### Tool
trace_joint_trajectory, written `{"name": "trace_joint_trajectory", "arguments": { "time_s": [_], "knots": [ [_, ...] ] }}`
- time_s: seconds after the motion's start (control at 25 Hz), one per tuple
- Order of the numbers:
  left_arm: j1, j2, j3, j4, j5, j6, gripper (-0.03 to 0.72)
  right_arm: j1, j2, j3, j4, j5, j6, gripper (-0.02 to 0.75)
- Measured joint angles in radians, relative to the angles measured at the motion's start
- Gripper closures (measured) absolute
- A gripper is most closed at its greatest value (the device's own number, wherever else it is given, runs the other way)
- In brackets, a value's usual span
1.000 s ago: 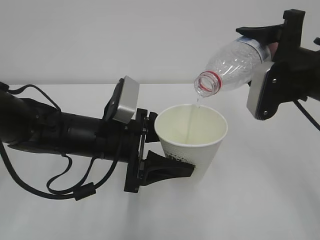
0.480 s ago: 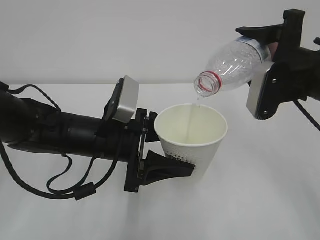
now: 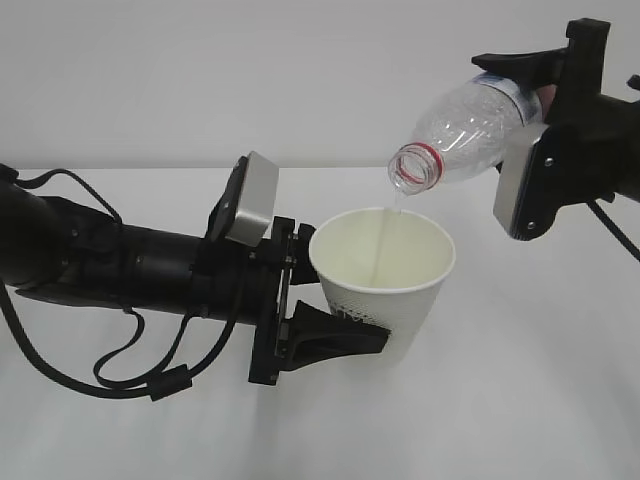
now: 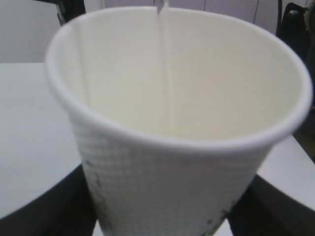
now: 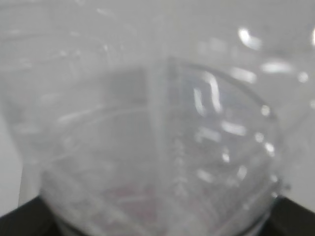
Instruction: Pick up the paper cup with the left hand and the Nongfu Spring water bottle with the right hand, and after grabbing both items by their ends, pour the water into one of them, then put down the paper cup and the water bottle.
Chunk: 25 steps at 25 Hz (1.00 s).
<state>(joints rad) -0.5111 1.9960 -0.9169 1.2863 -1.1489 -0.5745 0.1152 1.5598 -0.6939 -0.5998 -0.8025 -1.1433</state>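
Two grippers are holding things: the left gripper (image 3: 330, 335) is clamping the cup (image 3: 385, 275) near its base, upright. Above the cup, the right gripper (image 3: 545, 110) is gripping the bottle (image 3: 465, 125) by its bottom, neck tilting down-left, water (image 3: 385, 240) streaming into the cup.

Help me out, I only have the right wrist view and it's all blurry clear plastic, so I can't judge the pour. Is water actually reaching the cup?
Observer: Yes. A thin stream of water falls from the tilted Nongfu Spring water bottle into the paper cup.
Operator: Is the mouth over the cup?
Observer: It hangs above the cup's opening, not touching the rim.
Operator: Who holds the cup?
Observer: The left gripper clamps its lower part, above the table.
Operator: And my grip?
Observer: The right gripper holds the bottle's base end.
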Motion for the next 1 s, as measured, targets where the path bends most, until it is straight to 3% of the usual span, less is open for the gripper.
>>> {"name": "trace_joint_trajectory", "arguments": {
  "time_s": [1.0],
  "knots": [
    [0.000, 0.000, 0.000, 0.000, 0.000, 0.000, 0.156, 0.000, 0.000, 0.000, 0.000, -0.002, -0.011, 0.234]
  ]
}}
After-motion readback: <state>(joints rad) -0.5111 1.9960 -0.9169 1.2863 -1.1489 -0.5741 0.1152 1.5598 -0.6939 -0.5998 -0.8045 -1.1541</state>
